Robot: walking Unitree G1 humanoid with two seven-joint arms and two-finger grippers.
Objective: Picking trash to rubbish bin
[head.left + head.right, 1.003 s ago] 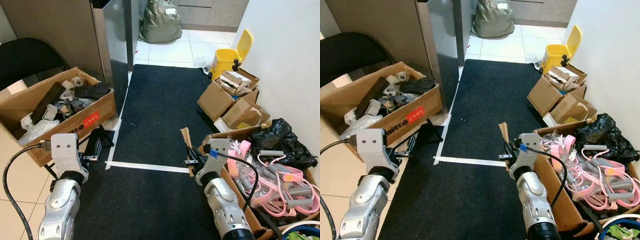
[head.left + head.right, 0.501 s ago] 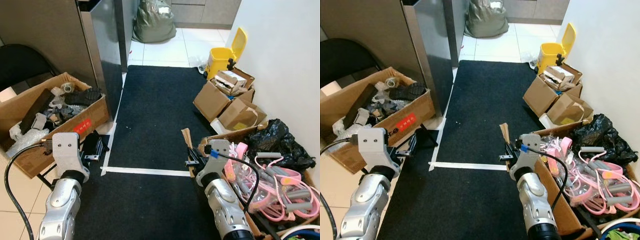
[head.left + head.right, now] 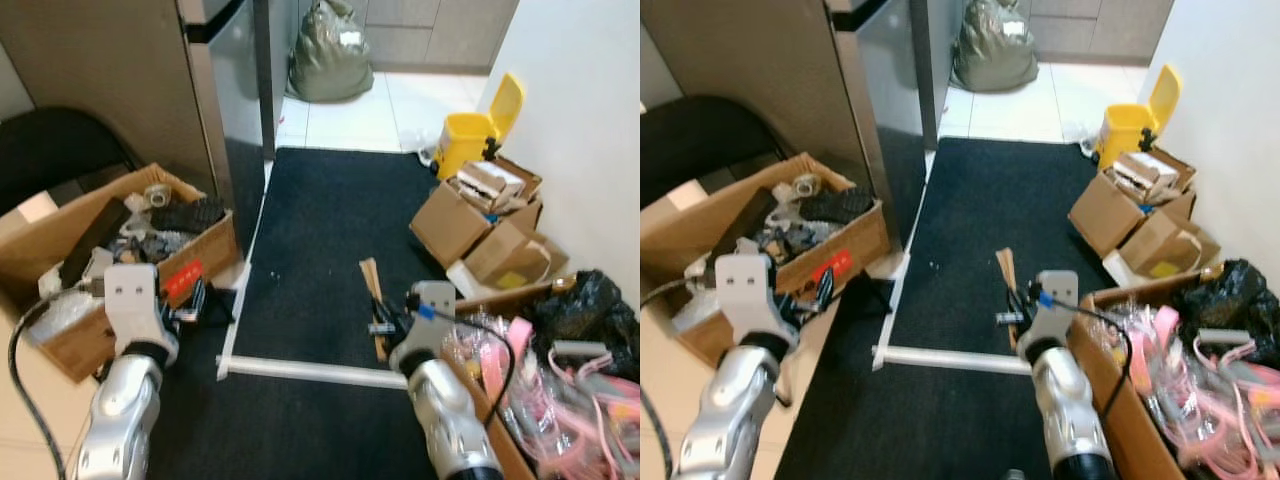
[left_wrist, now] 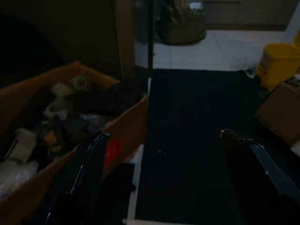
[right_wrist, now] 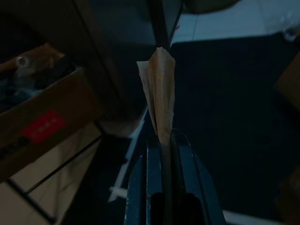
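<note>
My right gripper (image 3: 382,322) is shut on a thin brown cardboard strip (image 3: 371,288), which sticks out forward past its fingertips over the black mat (image 3: 330,220). In the right wrist view the cardboard strip (image 5: 159,93) rises from between the closed fingers (image 5: 187,161). My left gripper (image 3: 196,299) hangs low at the left, open with nothing in it, its fingers (image 4: 93,157) spread wide in the left wrist view. A yellow rubbish bin (image 3: 468,133) with its lid up stands at the far right of the mat, against the white wall.
An open cardboard box (image 3: 40,225) of junk sits on the left beside a tall grey cabinet (image 3: 120,80). Brown boxes (image 3: 470,215), a black bag (image 3: 590,310) and a box of pink exercise ropes line the right wall. A green sack (image 3: 325,55) lies far ahead.
The whole picture has shifted and blurred a little, so the camera has moved along the mat. The strip stays clamped in my right gripper; the left stays open.
</note>
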